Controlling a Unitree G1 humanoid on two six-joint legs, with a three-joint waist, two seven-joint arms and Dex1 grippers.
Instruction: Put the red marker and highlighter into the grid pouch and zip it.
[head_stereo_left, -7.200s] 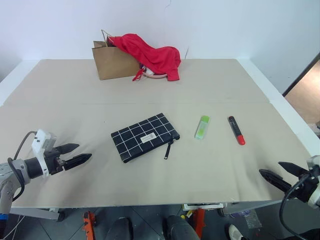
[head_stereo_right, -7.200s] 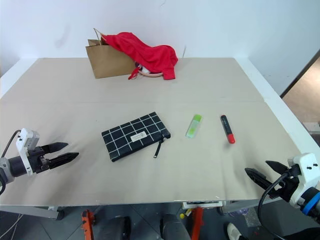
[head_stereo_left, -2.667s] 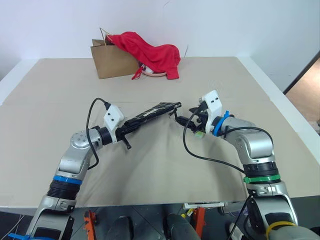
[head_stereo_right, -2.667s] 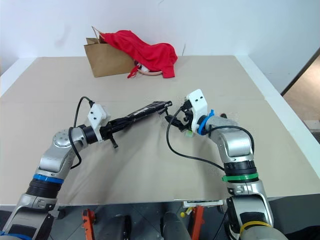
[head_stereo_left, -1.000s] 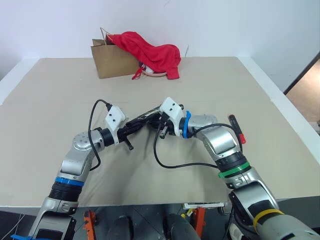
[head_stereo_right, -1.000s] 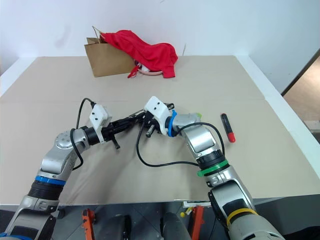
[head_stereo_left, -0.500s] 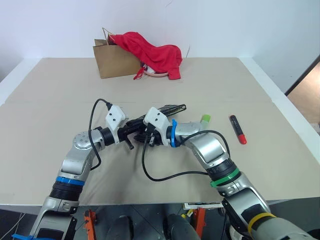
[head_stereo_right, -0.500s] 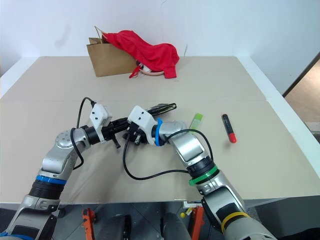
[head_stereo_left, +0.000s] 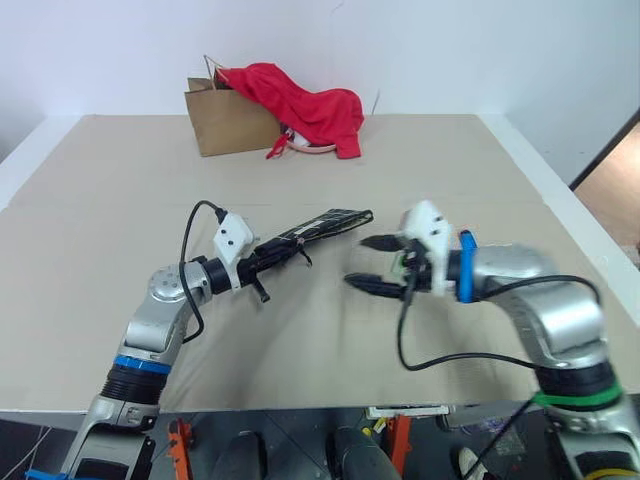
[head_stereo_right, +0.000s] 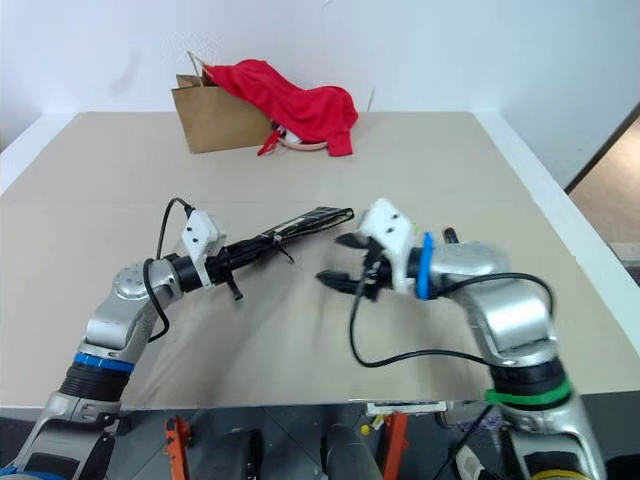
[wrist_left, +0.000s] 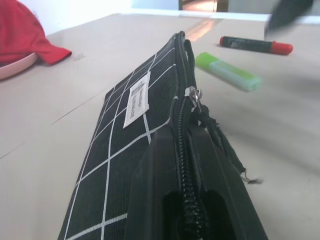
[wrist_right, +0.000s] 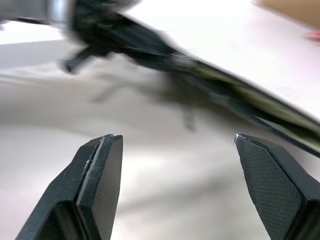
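The grid pouch (head_stereo_left: 322, 223) is held edge-up above the table, zipper edge on top. My left gripper (head_stereo_left: 262, 262) is shut on its near end. The zipper pull (wrist_left: 193, 93) sits partway along the top edge, with a frayed cord hanging from it. My right gripper (head_stereo_left: 358, 262) hangs open to the right of the pouch, apart from it, with nothing between its fingers (wrist_right: 101, 167). On the table beyond the pouch lie the green highlighter (wrist_left: 227, 71) and the red marker (wrist_left: 255, 45). In the head views my right arm covers most of both.
A brown paper bag (head_stereo_left: 224, 126) stands at the back of the table (head_stereo_left: 120, 200), with a red cloth (head_stereo_left: 310, 106) draped over it. The table's right edge (head_stereo_left: 560, 195) runs beside a lower floor.
My right gripper has let go near the left gripper, opened wide and pulled back to the right. The left gripper still holds the pouch in the same place.
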